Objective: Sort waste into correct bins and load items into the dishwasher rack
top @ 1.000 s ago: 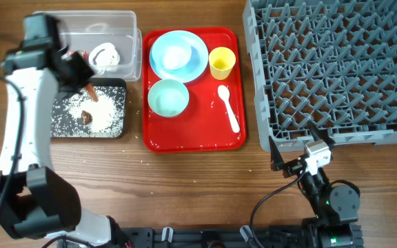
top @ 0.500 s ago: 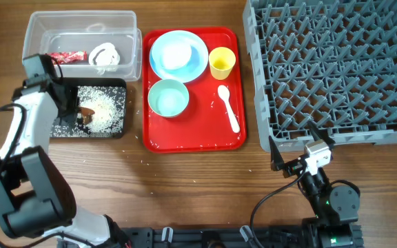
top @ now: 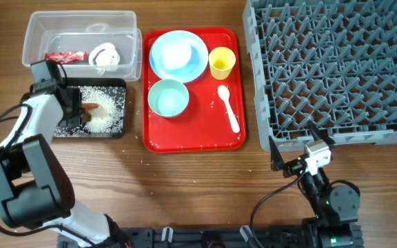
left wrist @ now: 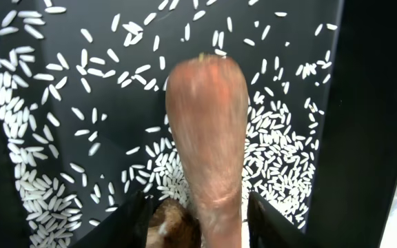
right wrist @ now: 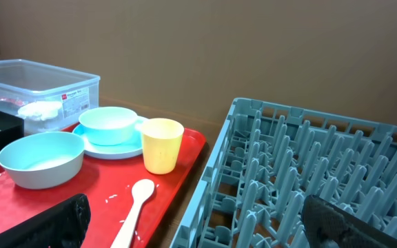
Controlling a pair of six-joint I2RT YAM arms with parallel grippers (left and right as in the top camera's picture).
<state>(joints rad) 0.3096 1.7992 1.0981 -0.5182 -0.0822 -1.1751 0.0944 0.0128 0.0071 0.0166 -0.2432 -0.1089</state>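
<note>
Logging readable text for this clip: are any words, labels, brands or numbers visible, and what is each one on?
No text here can actually be read.
Sticker on the wall of the clear plastic tub: red and white print, too small to read.
Red snack wrapper lying in that tub: pale markings, too blurred to read.
No other writing, number or sign shows in any view.

free: table (top: pixel 185 186) before red tray (top: pixel 198 134) | blocked: black bin (top: pixel 119 133) under left arm (top: pixel 26 124)

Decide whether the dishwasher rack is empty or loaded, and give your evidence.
Empty, as far as visible: only bare pegs show in the rack; the plate, cup and spoon sit on the red tray.
</note>
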